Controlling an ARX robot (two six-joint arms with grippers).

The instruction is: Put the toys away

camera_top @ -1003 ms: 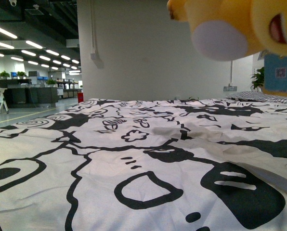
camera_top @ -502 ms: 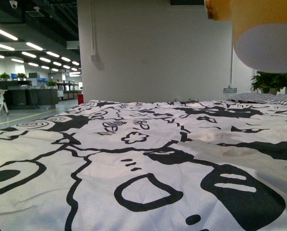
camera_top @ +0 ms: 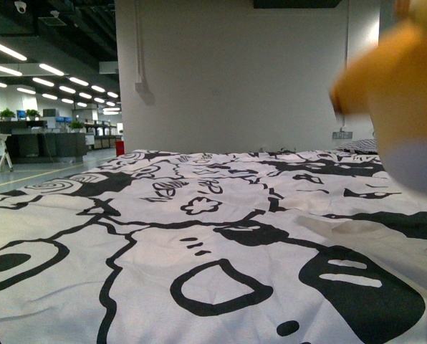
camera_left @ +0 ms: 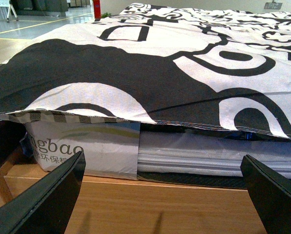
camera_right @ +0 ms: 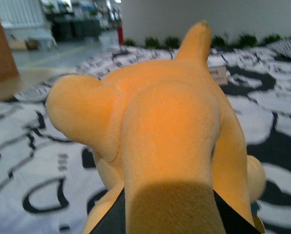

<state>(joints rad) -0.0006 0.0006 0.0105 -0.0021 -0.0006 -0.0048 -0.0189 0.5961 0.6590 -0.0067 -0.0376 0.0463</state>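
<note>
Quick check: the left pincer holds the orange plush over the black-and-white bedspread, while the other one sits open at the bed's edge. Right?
Not quite. It is the right pincer that holds the orange plush: the right wrist view shows it gripped over the bedspread. The left pincer is the open one at the bed's edge.

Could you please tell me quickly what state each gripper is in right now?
Left gripper: open, holding nothing.
Right gripper: closed on the small orange-yellow plush animal.
</note>
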